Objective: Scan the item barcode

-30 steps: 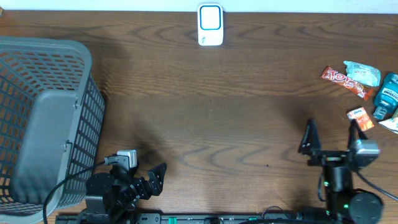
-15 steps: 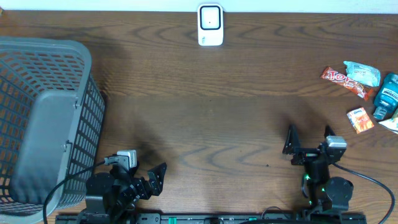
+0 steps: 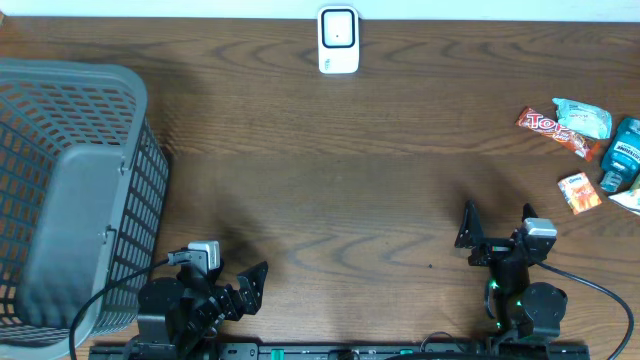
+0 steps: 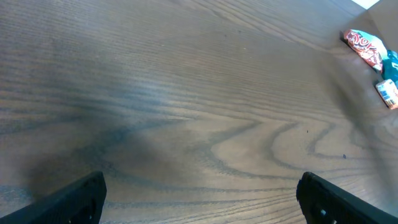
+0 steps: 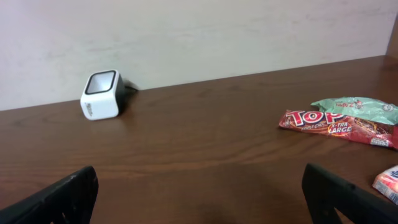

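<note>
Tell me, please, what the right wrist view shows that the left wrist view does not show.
Only the right wrist view shows the white barcode scanner, standing near the pale wall, and a green packet behind the candy bar. Only the left wrist view shows a teal bottle, cut off at its right edge. Both views show the wooden table and the red Top bar.

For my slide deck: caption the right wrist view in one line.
Open right gripper faces the white scanner by the wall; red candy bar at right on the wooden table.
</note>
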`<state>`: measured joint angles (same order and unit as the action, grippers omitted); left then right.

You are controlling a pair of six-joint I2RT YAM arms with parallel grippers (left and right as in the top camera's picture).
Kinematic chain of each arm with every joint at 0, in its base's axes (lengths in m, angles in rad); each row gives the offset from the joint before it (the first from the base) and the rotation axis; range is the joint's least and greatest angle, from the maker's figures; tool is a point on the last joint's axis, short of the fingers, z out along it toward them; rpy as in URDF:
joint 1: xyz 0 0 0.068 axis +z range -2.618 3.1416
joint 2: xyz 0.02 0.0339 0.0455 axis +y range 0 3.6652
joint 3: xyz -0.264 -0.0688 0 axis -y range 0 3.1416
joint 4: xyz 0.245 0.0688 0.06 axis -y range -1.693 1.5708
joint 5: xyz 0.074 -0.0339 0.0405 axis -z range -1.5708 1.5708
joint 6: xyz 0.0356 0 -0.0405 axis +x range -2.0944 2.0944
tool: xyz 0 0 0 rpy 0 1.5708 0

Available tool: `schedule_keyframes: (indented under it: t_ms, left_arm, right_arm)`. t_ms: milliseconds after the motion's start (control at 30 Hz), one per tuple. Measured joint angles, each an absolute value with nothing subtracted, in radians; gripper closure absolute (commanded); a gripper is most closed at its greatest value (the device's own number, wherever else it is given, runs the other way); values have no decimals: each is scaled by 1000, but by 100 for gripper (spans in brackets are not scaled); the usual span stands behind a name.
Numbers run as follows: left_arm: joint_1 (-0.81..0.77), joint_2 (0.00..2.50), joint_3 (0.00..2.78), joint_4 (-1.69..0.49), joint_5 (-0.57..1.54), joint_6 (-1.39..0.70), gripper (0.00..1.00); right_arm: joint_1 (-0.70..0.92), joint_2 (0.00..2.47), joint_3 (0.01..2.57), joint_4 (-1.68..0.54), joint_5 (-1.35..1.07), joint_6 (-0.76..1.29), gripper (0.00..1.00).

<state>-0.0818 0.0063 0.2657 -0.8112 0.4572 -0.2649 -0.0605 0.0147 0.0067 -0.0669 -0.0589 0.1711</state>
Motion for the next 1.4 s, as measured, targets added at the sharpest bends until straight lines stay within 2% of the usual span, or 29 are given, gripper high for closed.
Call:
schedule_keyframes:
  t_ms: [233, 300, 500, 567, 833, 1400]
  left_arm:
    - [-82, 6, 266, -801, 448, -265, 2]
    - [-82, 6, 263, -706, 416, -265, 2]
    - [-82, 4, 146, -137, 308, -222, 2]
    - [-82, 5, 68, -22, 257, -202, 2]
    - [-81, 10, 23, -37, 50, -133, 2]
    - [-81, 10, 23, -37, 38, -52, 2]
  right_arm:
    - [-60, 15, 7, -67, -57, 171, 1]
    - [-60, 15, 7, -67, -55, 171, 1]
    - [-60, 15, 7, -68, -55, 171, 1]
    - [-60, 15, 7, -67, -55, 171, 1]
    - [-60, 15, 7, -68, -52, 171, 1]
    - [-60, 15, 7, -68, -52, 171, 1]
